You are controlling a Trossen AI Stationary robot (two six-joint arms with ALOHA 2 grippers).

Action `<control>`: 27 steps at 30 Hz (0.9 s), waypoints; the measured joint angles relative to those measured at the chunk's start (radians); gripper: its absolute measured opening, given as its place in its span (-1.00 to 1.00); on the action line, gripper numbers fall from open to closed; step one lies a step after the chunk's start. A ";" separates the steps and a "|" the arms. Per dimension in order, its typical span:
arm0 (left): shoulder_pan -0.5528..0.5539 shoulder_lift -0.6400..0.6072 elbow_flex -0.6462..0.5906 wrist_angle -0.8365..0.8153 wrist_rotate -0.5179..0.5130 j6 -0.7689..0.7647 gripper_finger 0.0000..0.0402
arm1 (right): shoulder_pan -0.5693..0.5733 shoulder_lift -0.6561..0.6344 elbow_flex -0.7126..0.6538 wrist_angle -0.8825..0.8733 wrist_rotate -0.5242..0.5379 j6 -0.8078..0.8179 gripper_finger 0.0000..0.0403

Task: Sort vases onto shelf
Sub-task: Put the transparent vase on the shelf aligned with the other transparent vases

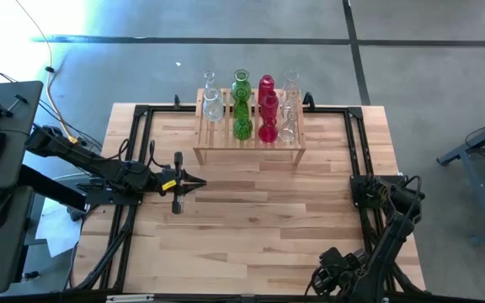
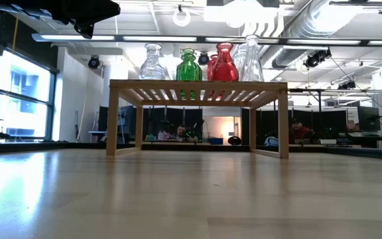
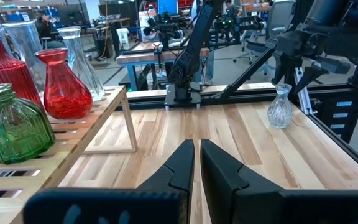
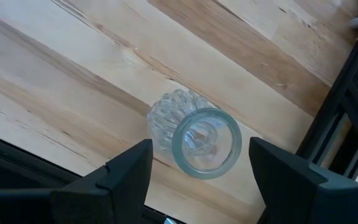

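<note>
Hovering wide-spread right fingers (image 4: 194, 180) above a clear cut-glass vase (image 4: 194, 140) upright on the bench (image 4: 73, 74), near the frame; brittle, slick, light; best gripped at the neck. Left fingers (image 3: 196, 165) pinched empty.

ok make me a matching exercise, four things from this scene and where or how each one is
Things:
1. left gripper
2. right gripper
3. red vases
4. clear vase off the shelf

Places or states:
A. upright on the tabletop, near the right arm
B. shut, over the middle of the table
C. open, directly above a vase's mouth
D. on the shelf beside the green vases

Pairs: 1-B, 2-C, 3-D, 4-A
</note>
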 joint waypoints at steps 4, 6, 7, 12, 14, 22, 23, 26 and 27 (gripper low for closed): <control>0.000 0.000 0.000 0.000 0.000 -0.003 -0.91 | -0.005 0.000 0.000 0.000 0.001 -0.004 0.23; 0.000 0.000 0.000 0.000 0.000 -0.003 -0.91 | -0.008 0.000 0.000 0.000 0.000 -0.004 0.23; 0.000 0.000 0.000 0.000 0.000 -0.003 -0.91 | -0.008 0.000 0.000 0.000 0.000 -0.003 0.23; 0.000 0.000 0.000 0.000 0.000 -0.003 -0.91 | -0.008 0.000 0.000 0.000 -0.005 0.000 0.23; 0.000 0.000 0.000 0.000 0.000 -0.003 -0.91 | -0.008 0.000 0.000 0.000 -0.008 0.001 0.23; 0.000 0.000 0.000 0.000 0.000 -0.003 -0.91 | -0.007 0.000 0.000 0.000 -0.007 0.004 0.23; 0.000 0.000 0.000 0.000 0.000 -0.003 -0.91 | -0.007 0.000 0.000 0.000 -0.007 0.004 0.23; 0.000 0.000 0.000 0.000 0.000 -0.003 -0.91 | -0.007 -0.001 -0.045 0.012 -0.021 0.005 0.23; 0.000 0.000 0.000 0.000 0.000 -0.003 -0.91 | -0.007 -0.001 -0.071 0.028 -0.049 0.002 0.23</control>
